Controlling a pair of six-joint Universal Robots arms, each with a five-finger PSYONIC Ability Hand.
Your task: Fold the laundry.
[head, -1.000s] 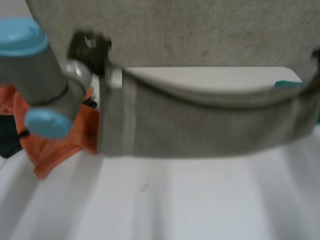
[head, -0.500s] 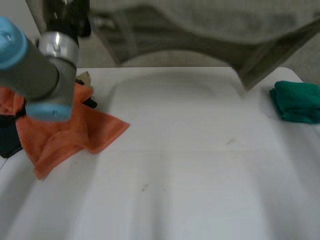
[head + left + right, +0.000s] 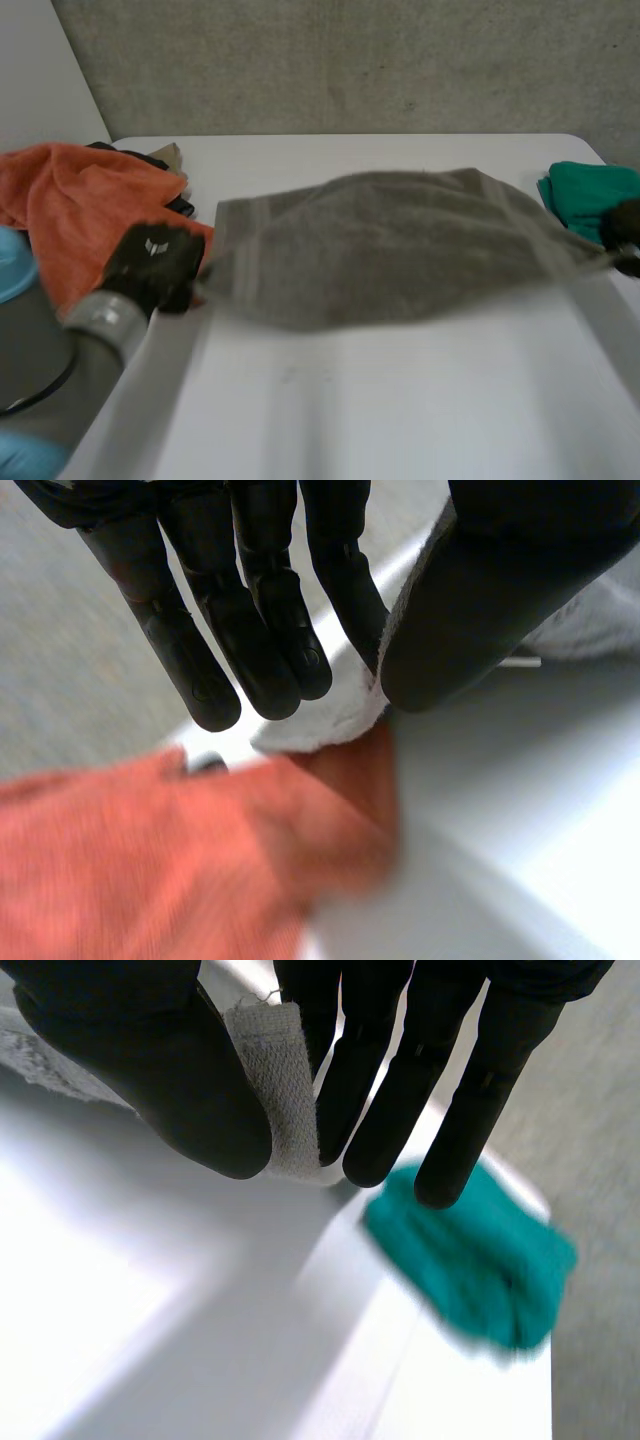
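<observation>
A grey towel (image 3: 400,245) billows just above the white table (image 3: 400,400), stretched between both hands. My left hand (image 3: 152,268) holds its near left corner, and the left wrist view has that corner (image 3: 330,705) pinched between the thumb and the fingers (image 3: 265,630). My right hand (image 3: 625,228) is at the table's right edge, on the towel's right corner. In the right wrist view that corner (image 3: 282,1080) is pinched between the thumb and the fingers (image 3: 385,1090).
An orange towel (image 3: 70,215) lies heaped at the table's left side, right behind my left hand. A folded green cloth (image 3: 590,195) sits at the far right, close to my right hand. A grey wall (image 3: 350,60) stands behind the table.
The towel was flung up high above the table and has come down low over it. Both hands have dropped from above to a little above the table at the left and right sides.
</observation>
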